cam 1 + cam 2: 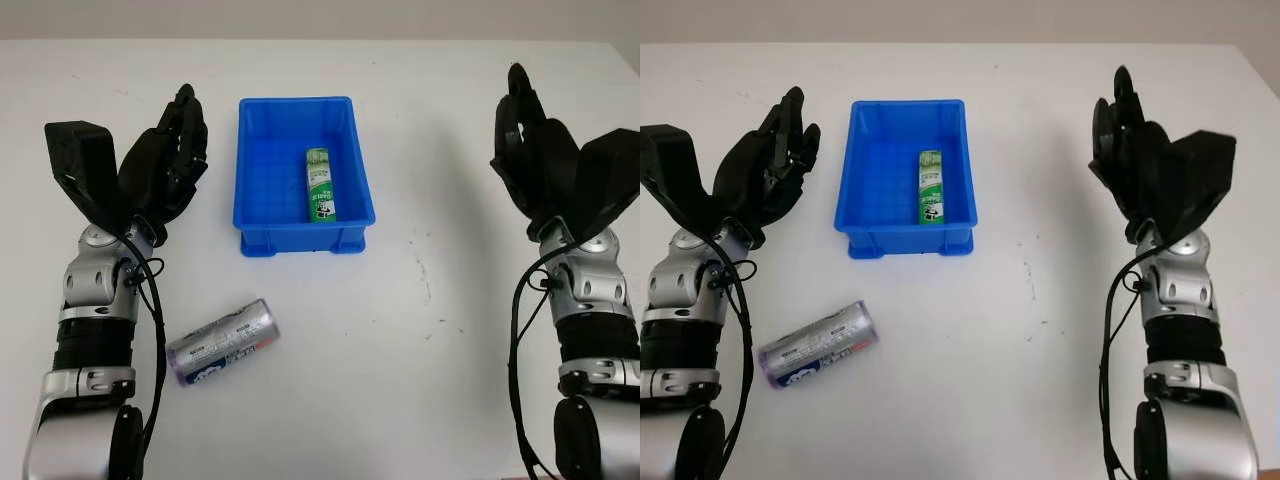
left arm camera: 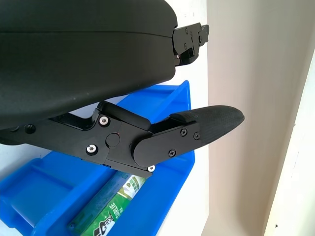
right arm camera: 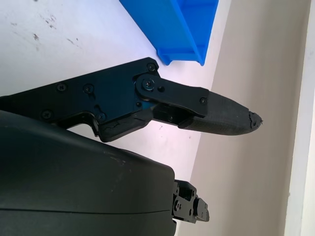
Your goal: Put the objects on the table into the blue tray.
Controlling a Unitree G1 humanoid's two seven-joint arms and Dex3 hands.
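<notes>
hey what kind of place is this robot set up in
Probably a lab test bench: a bare white table against a plain wall, holding just a blue tray, a green tube inside it, and a silver can.

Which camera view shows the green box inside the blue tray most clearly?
The left eye view is best: the green box lies whole in the blue tray, a little right of its middle, seen from above. The right eye view shows it equally whole. The left wrist view shows one end, cut off behind the left hand. The right wrist view catches a tray corner.
</notes>
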